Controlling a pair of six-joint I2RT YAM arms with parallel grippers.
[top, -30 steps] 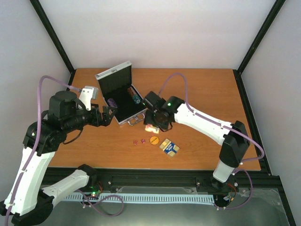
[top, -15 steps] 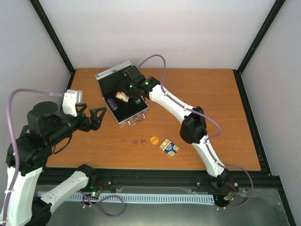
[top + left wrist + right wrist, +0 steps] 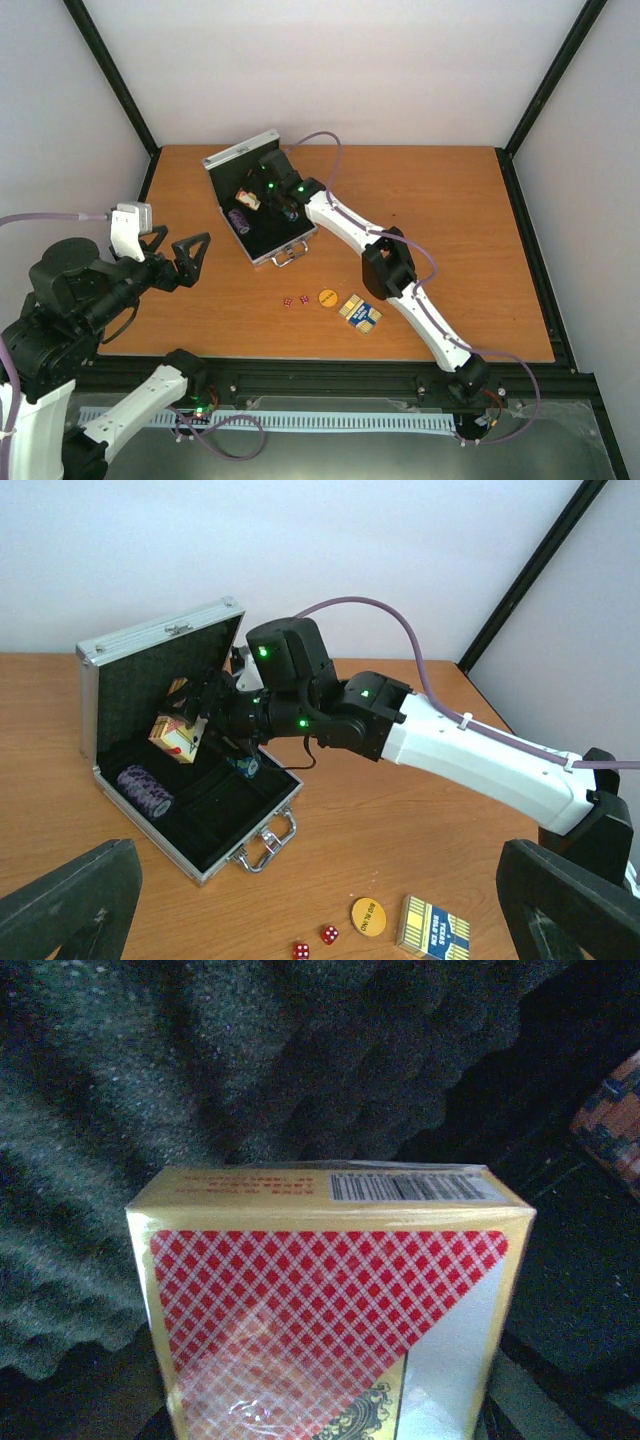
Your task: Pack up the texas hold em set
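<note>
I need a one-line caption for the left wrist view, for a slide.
Right gripper holds a red card deck over the open silver case.

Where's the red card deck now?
Left-wrist view, left side: red card deck in the right arm's jaws, over the open case, near the purple chip stack.

The silver case (image 3: 243,152) is sitting open at the back left of the bench (image 3: 450,220). Its lid is standing up, showing black egg-crate foam, and its handle (image 3: 265,842) is pointing toward the front. A purple chip stack (image 3: 145,790) is lying on its side in the black tray. The red card deck (image 3: 178,735), a yellow-edged box with a red checker pattern, is hanging tilted over the tray near the lid, pinched in the right end effector (image 3: 195,720). In front of the case, two red dice (image 3: 328,935), the orange round button (image 3: 368,917) and a blue card deck (image 3: 432,927) are lying in a loose row.
</note>
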